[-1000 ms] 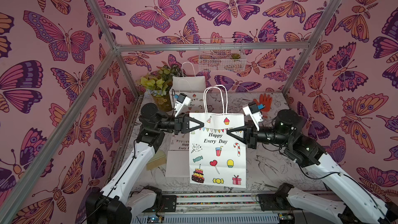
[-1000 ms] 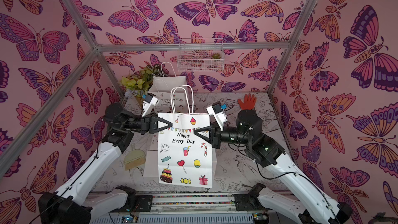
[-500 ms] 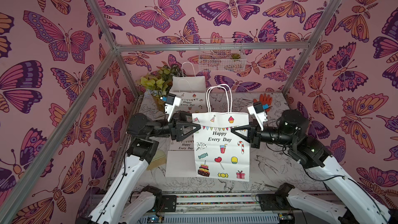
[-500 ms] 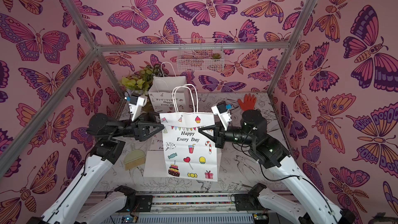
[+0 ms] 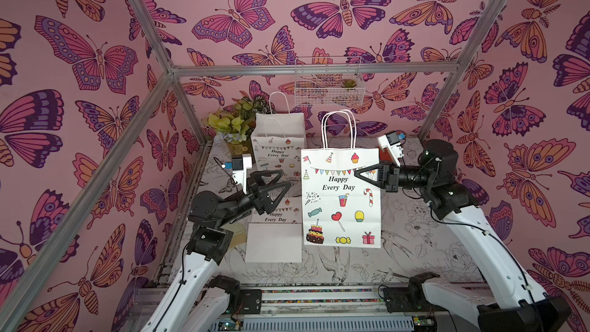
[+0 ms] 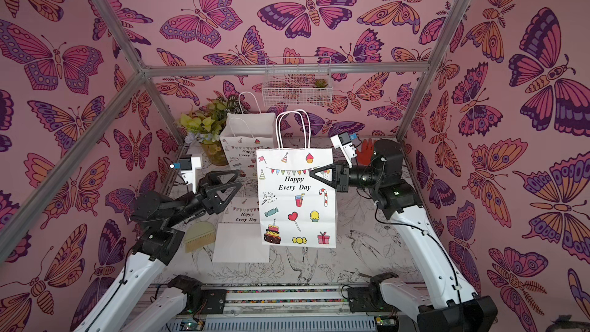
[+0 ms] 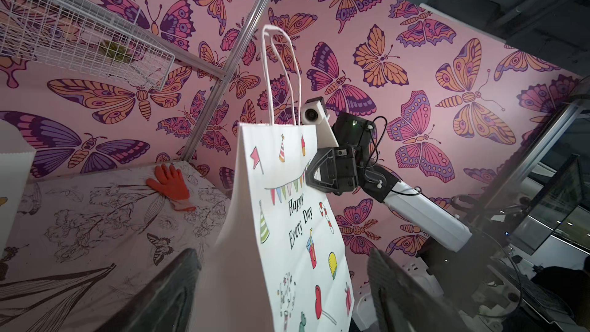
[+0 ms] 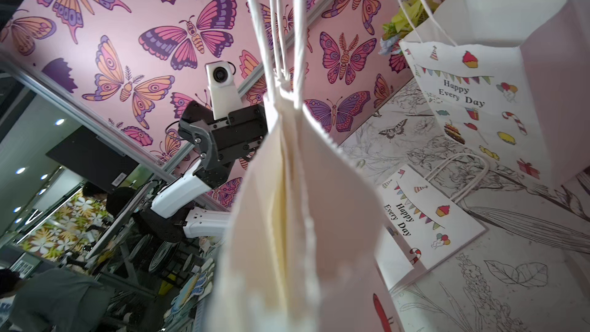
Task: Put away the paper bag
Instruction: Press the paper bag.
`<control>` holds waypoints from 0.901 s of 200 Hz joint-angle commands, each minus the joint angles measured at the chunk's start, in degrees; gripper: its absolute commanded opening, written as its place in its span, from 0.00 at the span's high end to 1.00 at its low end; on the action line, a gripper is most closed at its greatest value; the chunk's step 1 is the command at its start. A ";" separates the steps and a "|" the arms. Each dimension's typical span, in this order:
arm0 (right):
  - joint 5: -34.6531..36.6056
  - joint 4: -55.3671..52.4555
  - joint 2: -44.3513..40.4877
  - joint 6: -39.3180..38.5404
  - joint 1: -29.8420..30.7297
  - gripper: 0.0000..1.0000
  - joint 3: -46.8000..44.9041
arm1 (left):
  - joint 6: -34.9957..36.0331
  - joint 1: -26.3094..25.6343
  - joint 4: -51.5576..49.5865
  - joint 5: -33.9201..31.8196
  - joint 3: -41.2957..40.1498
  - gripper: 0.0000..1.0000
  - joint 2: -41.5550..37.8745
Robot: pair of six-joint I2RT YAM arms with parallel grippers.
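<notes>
Bag point(image 5: 341, 198) printed "Happy Every Day" hangs pinched by right tool point(image 5: 359, 173); left tool point(image 5: 284, 177) spread alongside.

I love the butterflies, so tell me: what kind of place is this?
Probably a robot test booth in an office or lab: butterfly walls on a metal frame, robot left arm and right arm, and a monitor outside.

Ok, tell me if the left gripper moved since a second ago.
Yes: the left gripper pulled back leftward, away from the hanging paper bag.
</notes>
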 commanded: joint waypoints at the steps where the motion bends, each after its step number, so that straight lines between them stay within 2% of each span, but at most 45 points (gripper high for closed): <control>1: -9.66 8.11 3.04 4.66 -0.28 1.00 4.58 | 4.52 -0.14 -1.46 4.14 -2.89 0.14 -2.56; 32: -15.14 5.82 6.98 2.92 0.28 1.00 9.56 | 8.96 -0.05 -6.79 5.02 -4.56 0.14 -3.57; 108: -16.67 0.43 10.07 3.41 2.32 1.00 20.88 | 8.84 -0.46 -6.36 15.44 -4.24 0.15 -4.49; 156: -14.98 5.64 11.73 9.45 5.27 1.00 23.67 | 10.98 -6.65 -5.88 14.38 -3.21 0.17 -1.49; 180: -12.94 9.91 11.72 12.92 6.29 1.00 22.81 | 12.57 -9.79 -5.88 12.63 -2.48 0.21 0.69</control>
